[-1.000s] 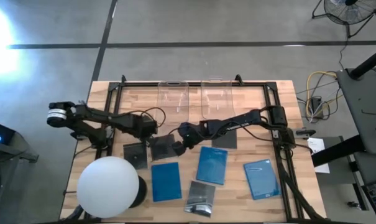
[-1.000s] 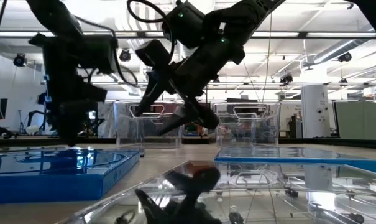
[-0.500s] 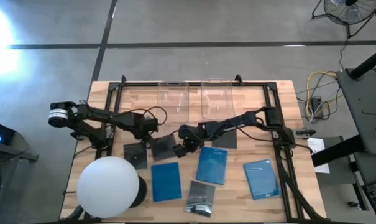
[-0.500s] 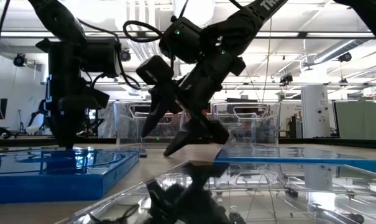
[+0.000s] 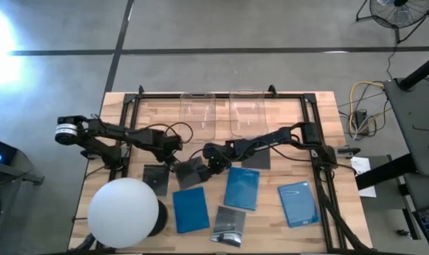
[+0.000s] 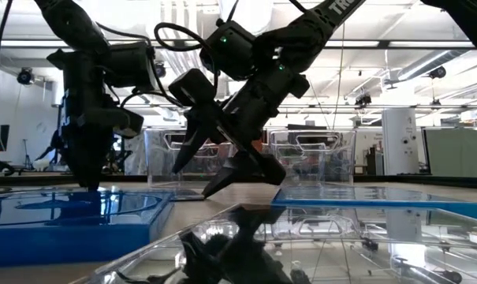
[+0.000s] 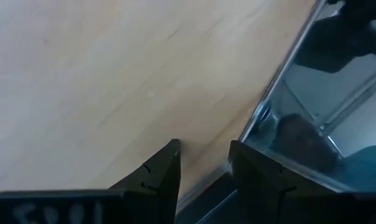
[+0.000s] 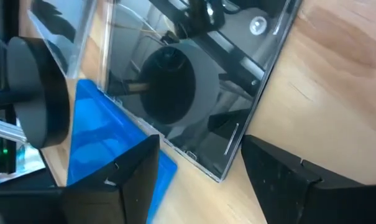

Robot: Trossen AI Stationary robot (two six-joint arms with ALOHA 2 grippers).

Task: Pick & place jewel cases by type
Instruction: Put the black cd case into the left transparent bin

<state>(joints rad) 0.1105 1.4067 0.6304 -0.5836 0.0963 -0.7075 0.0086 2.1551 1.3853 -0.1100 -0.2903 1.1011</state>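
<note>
A dark square jewel case (image 5: 189,172) lies flat on the wood between both grippers. My left gripper (image 5: 174,160) is open and points down at its far-left corner (image 7: 253,127). My right gripper (image 5: 213,165) is about half open and slants down over its right corner (image 8: 220,176); the fingers stand on either side of that corner. Other dark cases lie flat at the left (image 5: 154,176), at the right (image 5: 255,160) and near the front (image 5: 228,225). Three blue cases (image 5: 190,208) (image 5: 242,188) (image 5: 298,203) lie along the near half. My left gripper comes from above with one finger (image 7: 256,177) over the dark case's corner (image 7: 253,127) and the other finger (image 7: 166,171) over bare wood. I cannot tell whether it touches the case.
Two clear bins (image 5: 198,113) (image 5: 246,112) stand at the far edge. A big white sphere (image 5: 125,212) fills the near-left corner. A black frame (image 5: 129,106) runs round the table. Bare wood lies between the bins and the cases.
My left gripper has moved toward the near edge and rightward, down to the dark case's corner. My right gripper has come down and tipped toward the same case. That case has shifted slightly toward the near edge.
</note>
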